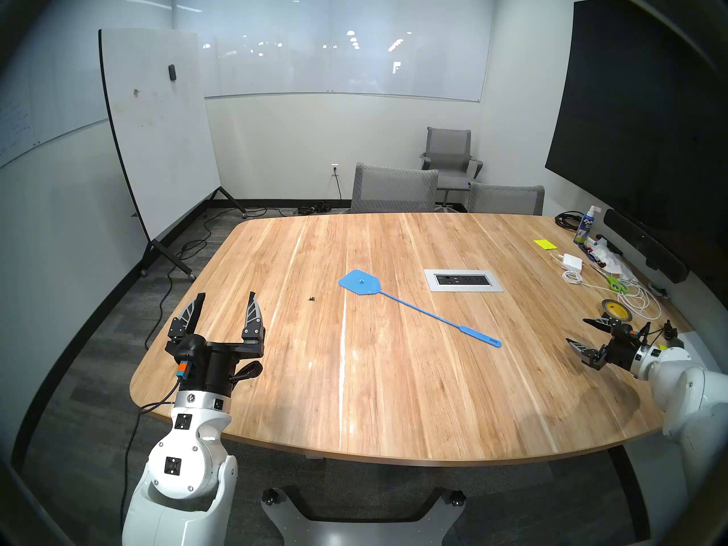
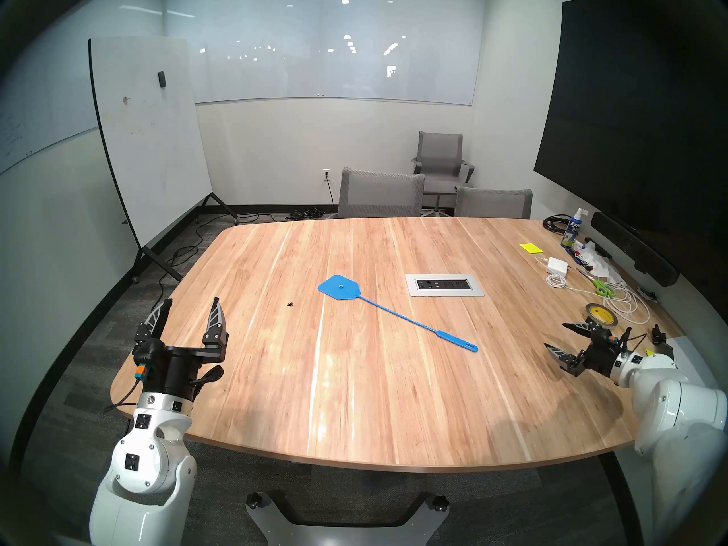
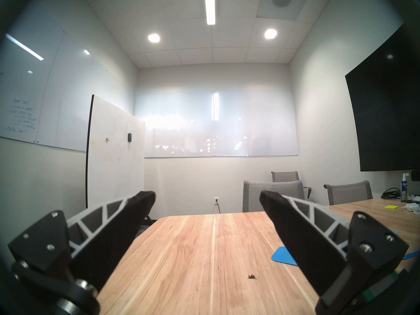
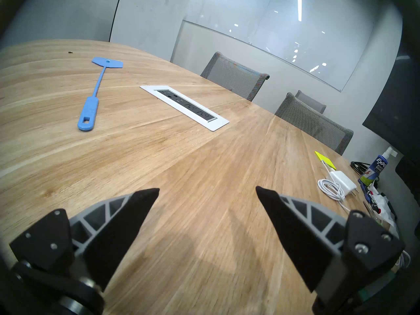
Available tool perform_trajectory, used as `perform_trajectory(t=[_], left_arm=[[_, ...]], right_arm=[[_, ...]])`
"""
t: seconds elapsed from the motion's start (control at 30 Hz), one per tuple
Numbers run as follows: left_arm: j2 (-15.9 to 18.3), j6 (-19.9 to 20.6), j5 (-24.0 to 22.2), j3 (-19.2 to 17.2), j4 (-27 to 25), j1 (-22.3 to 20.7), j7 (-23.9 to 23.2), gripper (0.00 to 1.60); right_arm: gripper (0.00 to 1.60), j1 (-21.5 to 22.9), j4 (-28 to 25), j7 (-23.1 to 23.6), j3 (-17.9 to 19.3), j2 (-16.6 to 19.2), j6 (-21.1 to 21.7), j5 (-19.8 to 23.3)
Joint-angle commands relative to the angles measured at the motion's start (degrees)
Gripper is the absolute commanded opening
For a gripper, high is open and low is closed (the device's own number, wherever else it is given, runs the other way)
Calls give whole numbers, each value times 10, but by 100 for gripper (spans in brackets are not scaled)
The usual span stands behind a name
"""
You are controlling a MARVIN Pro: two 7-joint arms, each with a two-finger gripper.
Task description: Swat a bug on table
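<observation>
Wood table, "EXPO" spray bottle at far-right edge

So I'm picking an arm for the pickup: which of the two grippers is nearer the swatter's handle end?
The right gripper, open at the table's right edge. The blue swatter's handle end points toward it; the left gripper sits beyond the bug.

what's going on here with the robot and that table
Nothing is being handled yet. A blue swatter lies flat on the table, and a small dark bug sits a little to the left of its head. Both grippers are open and empty: the left gripper hovers by the table's left edge near the bug, the right gripper over the right side, nearer the swatter's handle.
</observation>
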Motion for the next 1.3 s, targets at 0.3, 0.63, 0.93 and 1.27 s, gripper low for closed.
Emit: perform_trajectory(t=[0.3,0.63,0.93,1.27], left_arm=[[0,-1,0,0,-10,0,0,160],[0,-1,0,0,-10,0,0,160],[0,-1,0,0,-10,0,0,160],[0,-1,0,0,-10,0,0,160]], right_arm=[[160,4,-7,1,4,3,2,-1],[160,4,-7,2,6,3,2,-3],[160,2,-11,0,5,2,-1,-9],[160,23,-13,57,-6,-3,12,-19]])
